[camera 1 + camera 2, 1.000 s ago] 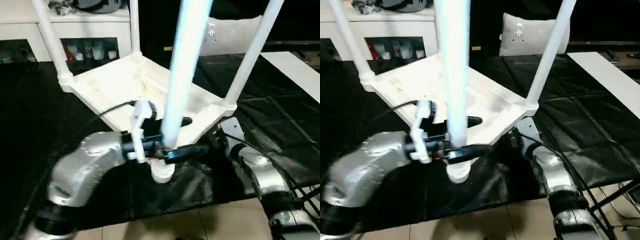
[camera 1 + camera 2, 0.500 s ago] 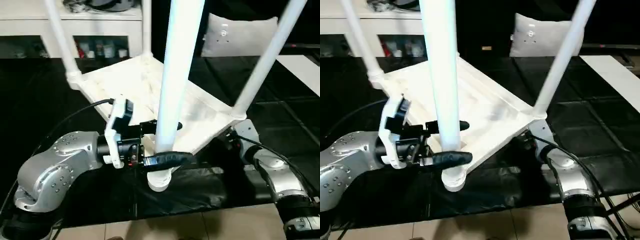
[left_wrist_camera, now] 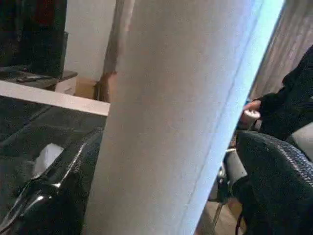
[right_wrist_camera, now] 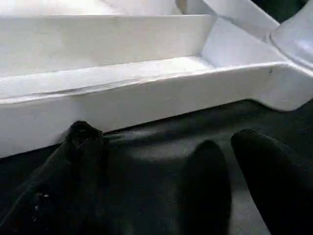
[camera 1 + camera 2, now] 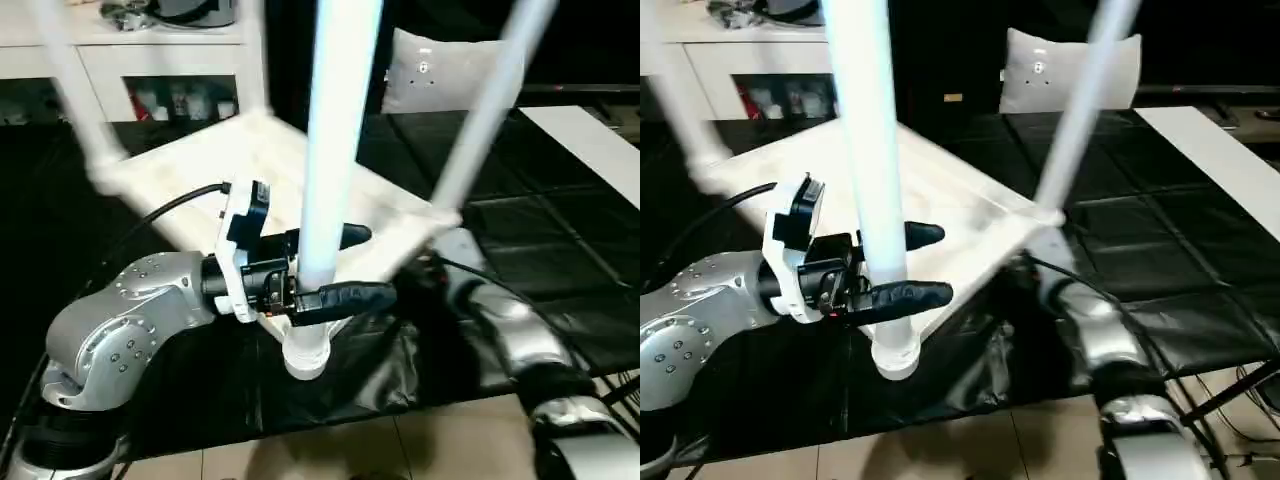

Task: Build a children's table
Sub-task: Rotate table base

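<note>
— Where's the left claw [image 5: 338, 266] just now?

— Centre of the head view, a little below the middle. Its two black fingers [image 5: 345, 296] stand one on either side of the nearest long white tapered round leg [image 5: 332, 160], spread wide, with the leg between them. Whether the pads actually press the leg I cannot tell. In the left wrist view that leg [image 3: 181, 117] stands right between the fingers, very close.

— And the leg itself?

— It rises upright from the round corner socket [image 5: 306, 355] at the near corner of the white plastic rectangular table top [image 5: 240, 170], which lies upside down on the black-covered desk [image 5: 560, 260]. The socket sits a little short of the desk's near edge, low in the frame. The other white legs [image 5: 480, 110] stand up from the far and side corners, blurred.

— The right claw?

— Its fingers [image 4: 274, 176] stand apart with nothing between them, just beside the table top's white side rim [image 4: 146, 103], over the black cover. In the head view the silver right forearm [image 5: 520, 340] lies lower right.

— Anything behind?

— A white cabinet [image 5: 150, 75] upper left, a grey cushion [image 5: 440, 70] top centre-right. The left wrist view catches a person's hand [image 3: 250, 108] at the right edge.
</note>
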Robot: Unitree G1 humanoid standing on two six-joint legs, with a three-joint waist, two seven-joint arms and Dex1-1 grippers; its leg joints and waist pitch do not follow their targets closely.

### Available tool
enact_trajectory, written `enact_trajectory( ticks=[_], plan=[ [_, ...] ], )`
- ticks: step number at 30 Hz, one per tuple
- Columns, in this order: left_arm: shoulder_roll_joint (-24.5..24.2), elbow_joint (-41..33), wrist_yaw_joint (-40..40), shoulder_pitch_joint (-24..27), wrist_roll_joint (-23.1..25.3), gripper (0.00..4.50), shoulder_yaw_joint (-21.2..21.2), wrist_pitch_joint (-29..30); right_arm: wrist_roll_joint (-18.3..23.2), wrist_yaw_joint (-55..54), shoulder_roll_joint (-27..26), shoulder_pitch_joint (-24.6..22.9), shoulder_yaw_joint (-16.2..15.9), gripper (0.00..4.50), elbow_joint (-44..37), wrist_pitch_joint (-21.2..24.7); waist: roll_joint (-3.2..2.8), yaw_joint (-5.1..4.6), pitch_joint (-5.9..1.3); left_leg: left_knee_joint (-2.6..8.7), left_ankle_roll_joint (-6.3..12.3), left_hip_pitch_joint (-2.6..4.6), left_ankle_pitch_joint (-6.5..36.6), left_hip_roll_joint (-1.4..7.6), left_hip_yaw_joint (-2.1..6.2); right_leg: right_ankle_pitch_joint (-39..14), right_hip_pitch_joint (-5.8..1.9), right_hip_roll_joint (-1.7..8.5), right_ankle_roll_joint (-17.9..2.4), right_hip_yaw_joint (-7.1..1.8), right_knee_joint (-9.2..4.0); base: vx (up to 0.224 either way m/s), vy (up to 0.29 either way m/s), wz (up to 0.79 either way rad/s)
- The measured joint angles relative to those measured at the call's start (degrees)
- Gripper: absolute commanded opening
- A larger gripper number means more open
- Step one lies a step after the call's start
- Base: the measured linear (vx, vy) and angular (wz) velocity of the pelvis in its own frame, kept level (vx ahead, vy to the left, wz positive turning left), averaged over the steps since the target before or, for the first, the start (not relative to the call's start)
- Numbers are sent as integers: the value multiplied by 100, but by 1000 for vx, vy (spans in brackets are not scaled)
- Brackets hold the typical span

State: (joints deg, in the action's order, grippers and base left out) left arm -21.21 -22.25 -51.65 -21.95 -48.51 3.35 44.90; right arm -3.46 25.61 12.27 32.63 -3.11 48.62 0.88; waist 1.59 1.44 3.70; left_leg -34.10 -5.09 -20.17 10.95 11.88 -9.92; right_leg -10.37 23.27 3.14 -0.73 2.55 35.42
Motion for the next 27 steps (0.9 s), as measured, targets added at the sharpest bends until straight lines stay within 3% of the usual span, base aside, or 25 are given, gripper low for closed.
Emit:
enact_trajectory(
  ticks=[3, 9, 19, 23, 27],
  plan=[
    [215, 32, 82, -96, 29, 450, 106, -51, -76, -4, -154, 239, -24, 450, 313, -68, 1, 20, 0, 0, 0, -1, 0, -1, -1, 19, 0, 2, -32, -1, -4, 0, 0, 0],
    [815, 650, 465, -525, 688, 450, 454, -604, -123, 0, -576, 386, -179, 450, 534, -276, 5, 40, -1, 1, 0, -5, 0, 0, 0, 21, 2, 2, -35, 2, -7, 0, 0, 0],
    [1426, 1538, 1249, -944, 1845, 450, 925, -1543, -91, -59, -551, 379, -107, 450, 656, -451, -6, 172, -3, -1, 3, 6, 0, -4, 0, 23, 0, 10, -38, 7, -12, 0, 0, 0],
    [1279, 1654, 1291, -932, 2189, 450, 1031, -1808, 71, 13, -245, 186, 51, 450, 571, -535, -33, 266, -7, -1, 4, 8, 0, -4, 1, 23, 0, 11, -37, 9, -13, 0, 0, 0],
    [719, 1736, 836, -686, 2383, 450, 1147, -1992, 322, 353, 227, -173, 360, 450, 250, -551, -50, 362, -7, -1, 5, 8, 1, -5, 0, 23, 0, 11, -36, 9, -17, 0, 0, 0]
  ],
)
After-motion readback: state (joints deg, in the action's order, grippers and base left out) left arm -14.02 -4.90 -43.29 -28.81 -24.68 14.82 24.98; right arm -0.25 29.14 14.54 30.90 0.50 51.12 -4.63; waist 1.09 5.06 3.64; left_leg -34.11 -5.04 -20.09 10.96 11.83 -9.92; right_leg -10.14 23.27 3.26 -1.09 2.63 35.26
